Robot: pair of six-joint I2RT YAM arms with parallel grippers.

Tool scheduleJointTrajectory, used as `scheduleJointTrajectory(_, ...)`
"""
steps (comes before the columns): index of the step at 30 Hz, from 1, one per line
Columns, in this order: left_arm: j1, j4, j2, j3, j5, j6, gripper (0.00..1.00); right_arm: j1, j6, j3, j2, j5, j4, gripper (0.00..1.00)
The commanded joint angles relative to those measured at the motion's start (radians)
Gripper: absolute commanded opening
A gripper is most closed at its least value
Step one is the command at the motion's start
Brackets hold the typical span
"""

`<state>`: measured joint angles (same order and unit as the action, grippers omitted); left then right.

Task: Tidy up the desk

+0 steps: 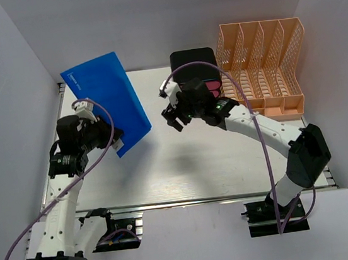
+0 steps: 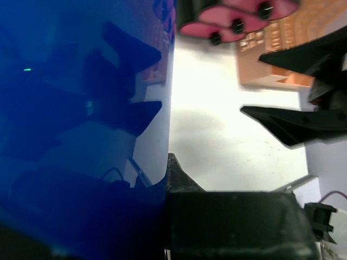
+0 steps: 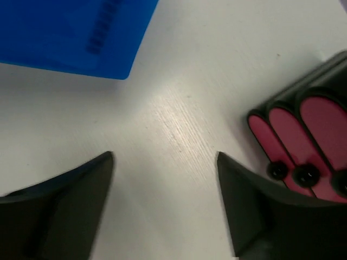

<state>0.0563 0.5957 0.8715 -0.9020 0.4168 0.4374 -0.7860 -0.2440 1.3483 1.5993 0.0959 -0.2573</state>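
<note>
— How far along is it?
— Barely begun, I'd say. The peach rack [image 1: 267, 71] holds nothing. Well left of it, the left fingers [image 1: 117, 142] clamp a blue folder [image 1: 110, 100], raised off the white tabletop [image 1: 191, 166].
— And the right fingers [image 1: 172, 117]?
— Spread and holding nothing, beside the black binders [image 1: 194, 64] just left of the rack. All the filing remains.

free: desk [image 1: 197, 165] centre and front | blocked: blue folder [image 1: 110, 100] raised left, black binders [image 1: 194, 64] rear-centre, peach rack [image 1: 265, 68] rear-right
</note>
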Motion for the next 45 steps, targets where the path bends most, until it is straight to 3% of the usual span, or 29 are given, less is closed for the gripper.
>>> scheduleJointTrajectory(1,0.011,-0.154,0.027,-0.136,0.097,-0.045,0.00,0.043,-0.018,-0.032,-0.081,-0.059,0.044,0.72)
scheduleJointTrajectory(6,0.089,-0.171,0.133,-0.238,0.106,-0.042,0.00,0.093,-0.009,-0.012,-0.191,-0.068,-0.008,0.25)
scheduleJointTrajectory(9,0.181,-0.177,0.211,-0.307,0.059,-0.042,0.00,0.132,-0.012,0.040,-0.217,-0.078,-0.074,0.08)
scheduleJointTrajectory(11,0.238,-0.175,0.280,-0.366,-0.001,-0.049,0.00,0.159,-0.015,0.071,-0.237,-0.090,-0.097,0.04)
scheduleJointTrajectory(15,0.426,-0.154,0.411,-0.483,-0.136,-0.063,0.00,0.223,-0.009,0.113,-0.277,-0.142,-0.123,0.01)
scheduleJointTrajectory(19,0.526,-0.230,0.448,-0.508,-0.274,-0.051,0.00,0.298,0.071,0.163,-0.326,-0.254,-0.158,0.00)
scheduleJointTrajectory(28,0.796,-0.342,0.618,-0.638,-0.449,-0.091,0.00,0.438,0.089,0.118,-0.455,-0.266,-0.134,0.00)
scheduleJointTrajectory(32,0.873,-0.385,0.693,-0.712,-0.490,-0.091,0.00,0.459,0.066,0.072,-0.492,-0.263,-0.119,0.00)
scheduleJointTrajectory(36,0.928,-0.510,0.800,-0.733,-0.674,-0.107,0.00,0.484,0.063,0.042,-0.533,-0.272,-0.109,0.00)
scheduleJointTrajectory(41,0.976,-0.588,0.951,-0.876,-0.909,-0.170,0.00,0.511,0.052,-0.015,-0.594,-0.275,-0.074,0.00)
scheduleJointTrajectory(45,0.985,-0.760,1.043,-0.903,-1.041,-0.224,0.00,0.530,0.048,-0.070,-0.647,-0.286,-0.014,0.00)
